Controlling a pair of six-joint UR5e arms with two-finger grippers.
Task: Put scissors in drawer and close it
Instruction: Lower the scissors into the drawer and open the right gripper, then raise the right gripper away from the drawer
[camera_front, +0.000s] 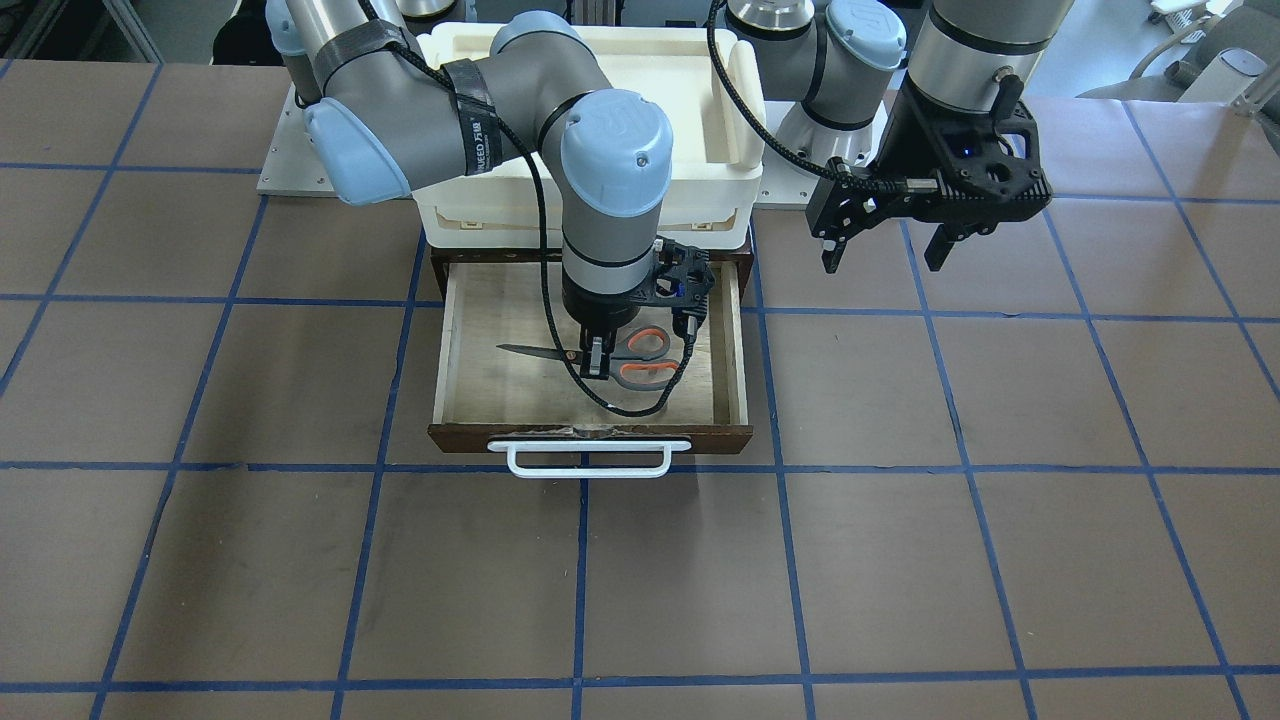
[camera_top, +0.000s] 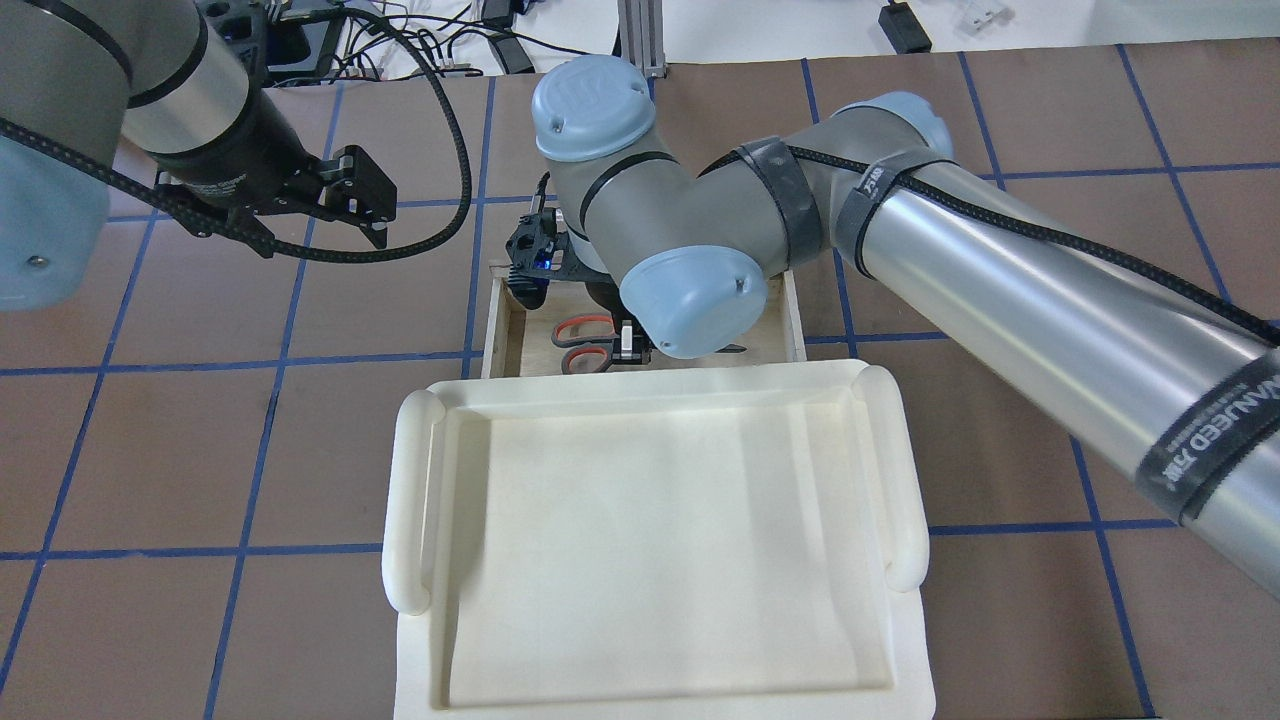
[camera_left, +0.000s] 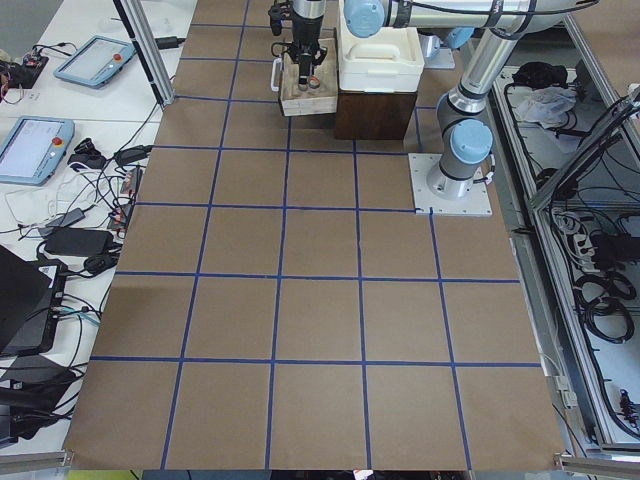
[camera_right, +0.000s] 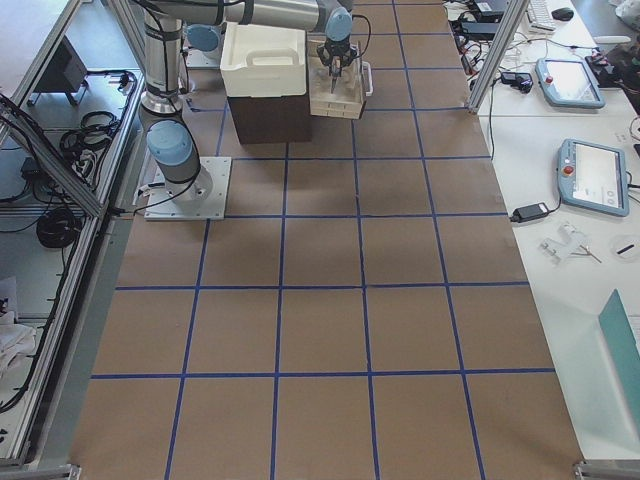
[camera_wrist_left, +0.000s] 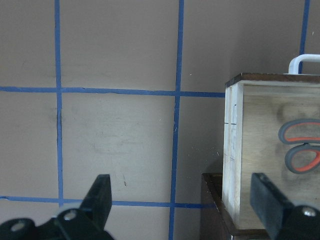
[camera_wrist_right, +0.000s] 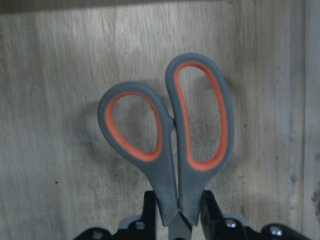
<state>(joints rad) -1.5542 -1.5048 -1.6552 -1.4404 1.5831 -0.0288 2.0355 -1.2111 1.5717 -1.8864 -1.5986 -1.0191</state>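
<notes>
The scissors (camera_front: 640, 360) lie flat in the open drawer (camera_front: 741, 340), blades toward the view's left, grey and orange loops toward its right. My right gripper (camera_front: 598, 362) reaches straight down into the drawer. In the right wrist view its fingers (camera_wrist_right: 148, 207) are shut on the scissors (camera_wrist_right: 170, 135) just below the handle loops, close over the plywood floor. My left gripper (camera_front: 885, 250) hangs open and empty above the table beside the drawer. Its view shows the drawer's side wall (camera_wrist_left: 233, 150) and the scissor loops (camera_wrist_left: 302, 150). The white bar handle (camera_front: 588, 458) faces away from the robot.
A white plastic tub (camera_top: 650, 390) sits on top of the dark brown case (camera_front: 437, 270), behind the pulled-out drawer. My right arm's elbow (camera_top: 690, 300) hides much of the drawer from above. Brown table with blue grid lines (camera_front: 580, 580) lies all around.
</notes>
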